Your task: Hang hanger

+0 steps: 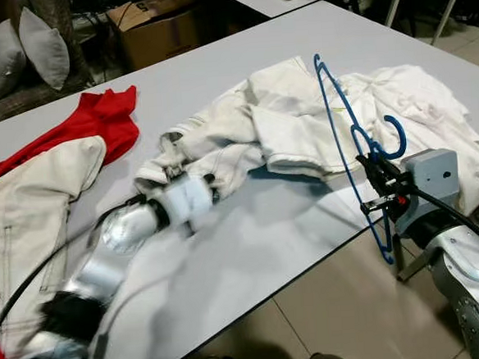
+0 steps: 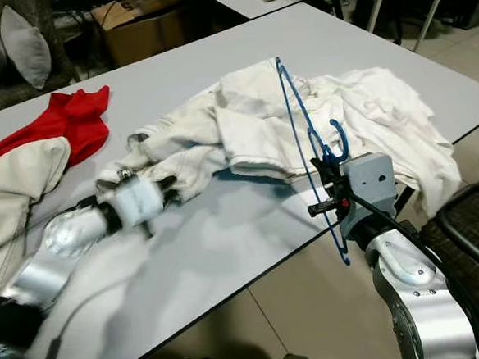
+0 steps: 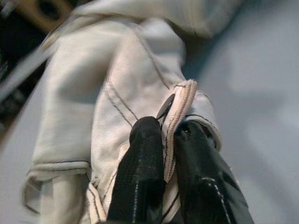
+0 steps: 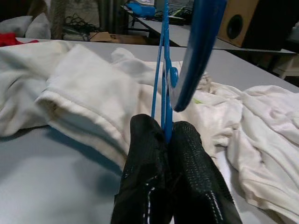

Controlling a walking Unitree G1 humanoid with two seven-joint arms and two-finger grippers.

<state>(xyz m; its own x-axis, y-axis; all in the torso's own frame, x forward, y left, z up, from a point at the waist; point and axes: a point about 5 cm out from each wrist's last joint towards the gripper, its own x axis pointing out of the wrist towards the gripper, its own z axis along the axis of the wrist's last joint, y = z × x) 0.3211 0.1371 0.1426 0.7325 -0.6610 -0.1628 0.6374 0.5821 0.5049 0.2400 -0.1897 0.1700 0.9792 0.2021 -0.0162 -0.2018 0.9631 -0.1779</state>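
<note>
Right wrist view: gripper (image 4: 169, 135) clamping hanger (image 4: 163, 65)

The right gripper (image 4: 168, 133) is pinching the thin blue hanger (image 4: 164, 70) between its two black fingers (image 4: 145, 154), closed tight on the wire. The hanger's thicker blue hook (image 4: 194, 51) is curving just above them. White clothing (image 4: 84, 93) is lying crumpled on the grey counter (image 4: 42, 182) beyond.
</note>
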